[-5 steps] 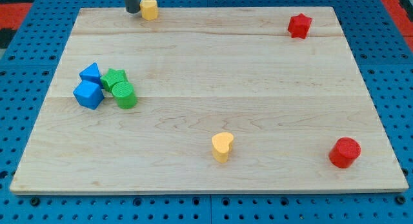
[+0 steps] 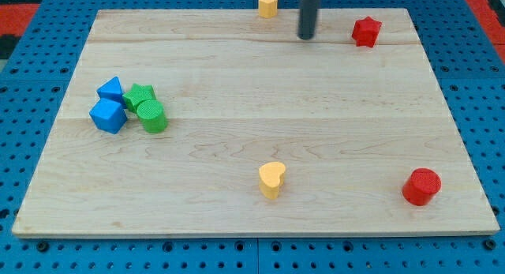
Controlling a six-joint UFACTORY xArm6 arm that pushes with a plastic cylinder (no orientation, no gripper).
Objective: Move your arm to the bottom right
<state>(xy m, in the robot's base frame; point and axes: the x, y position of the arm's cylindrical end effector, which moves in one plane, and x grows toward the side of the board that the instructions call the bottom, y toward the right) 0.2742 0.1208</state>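
My tip [image 2: 306, 36] is moving just over the wooden board [image 2: 252, 92] near the view's top, right of centre. A red star block [image 2: 366, 31] lies to its right, apart from it. A yellow hexagonal block [image 2: 268, 4] sits at the board's top edge, up and left of the tip. A red cylinder [image 2: 421, 186] stands near the bottom right corner, far below the tip. A yellow heart block [image 2: 272, 179] sits at the bottom centre.
At the view's left is a cluster: a blue triangular block [image 2: 111, 89], a blue cube [image 2: 108, 115], a green star [image 2: 140, 94] and a green cylinder [image 2: 151, 116], touching one another. A blue pegboard [image 2: 489, 84] surrounds the board.
My tip has moved right along the top and a little down, from the top left to right of centre. The yellow hexagonal block has shifted right along the top edge.
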